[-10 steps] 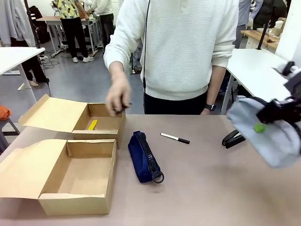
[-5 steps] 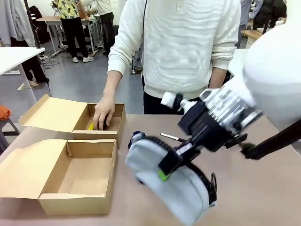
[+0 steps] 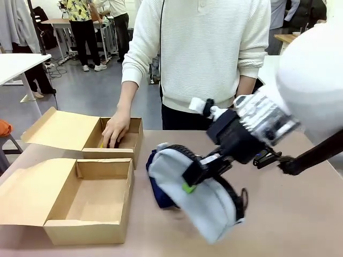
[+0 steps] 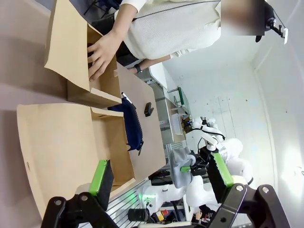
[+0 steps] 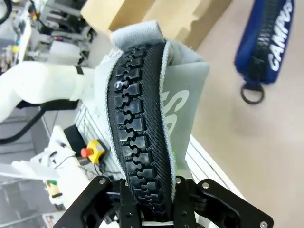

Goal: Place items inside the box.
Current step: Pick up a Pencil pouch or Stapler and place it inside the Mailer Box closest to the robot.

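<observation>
Clamping my right gripper (image 3: 188,185) mid-body across the grey fabric pencil case with black zipper (image 3: 213,213), above the near edge of the table (image 3: 292,235); it's looking light, floppy, sagging.

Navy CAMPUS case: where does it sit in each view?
Front: the navy CAMPUS case lies at centre, partly behind the grey pencil case.
Left wrist: mid-frame, just right of the cardboard box.
Right wrist: top right corner.
Shared landmark: the cardboard box beside it.
</observation>
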Controlling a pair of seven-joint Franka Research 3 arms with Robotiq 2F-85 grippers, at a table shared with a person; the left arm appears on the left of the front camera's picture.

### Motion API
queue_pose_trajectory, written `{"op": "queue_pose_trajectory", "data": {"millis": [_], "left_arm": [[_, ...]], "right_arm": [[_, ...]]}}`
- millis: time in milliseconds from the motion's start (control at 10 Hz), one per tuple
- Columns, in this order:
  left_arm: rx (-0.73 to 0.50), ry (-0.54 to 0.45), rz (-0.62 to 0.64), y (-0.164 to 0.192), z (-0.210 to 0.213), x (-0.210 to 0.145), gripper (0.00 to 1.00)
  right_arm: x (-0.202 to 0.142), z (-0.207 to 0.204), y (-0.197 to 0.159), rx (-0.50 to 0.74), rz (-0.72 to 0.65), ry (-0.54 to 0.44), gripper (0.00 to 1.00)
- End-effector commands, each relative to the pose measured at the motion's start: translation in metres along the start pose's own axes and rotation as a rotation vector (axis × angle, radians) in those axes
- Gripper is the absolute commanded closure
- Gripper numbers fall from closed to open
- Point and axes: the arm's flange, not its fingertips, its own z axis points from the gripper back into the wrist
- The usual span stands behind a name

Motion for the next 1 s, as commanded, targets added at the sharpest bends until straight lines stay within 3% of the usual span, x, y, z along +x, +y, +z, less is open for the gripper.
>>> {"op": "queue_pose_trajectory", "data": {"millis": [0,200,500,600,700,800,900], "left_arm": [[-0.017,-0.006,-0.018,-0.002,0.000,0.001,0.00],[-0.017,-0.006,-0.018,-0.002,0.000,0.001,0.00],[-0.017,-0.006,-0.018,-0.002,0.000,0.001,0.00],[-0.017,-0.006,-0.018,-0.002,0.000,0.001,0.00],[-0.017,-0.006,-0.018,-0.002,0.000,0.001,0.00],[-0.017,-0.006,-0.018,-0.002,0.000,0.001,0.00],[-0.017,-0.006,-0.018,-0.002,0.000,0.001,0.00]], "right_arm": [[0.080,-0.040,0.055,0.001,-0.280,-0.158,0.93],[0.141,-0.075,0.073,-0.003,-0.450,-0.236,0.93],[0.196,-0.150,0.095,-0.025,-0.551,-0.221,0.93],[0.196,-0.167,0.102,-0.069,-0.496,-0.142,0.93],[0.167,-0.123,0.062,0.012,-0.527,-0.238,0.93],[0.167,-0.123,0.062,0.012,-0.527,-0.238,0.93],[0.169,-0.162,0.063,-0.019,-0.521,-0.186,0.93]]}}
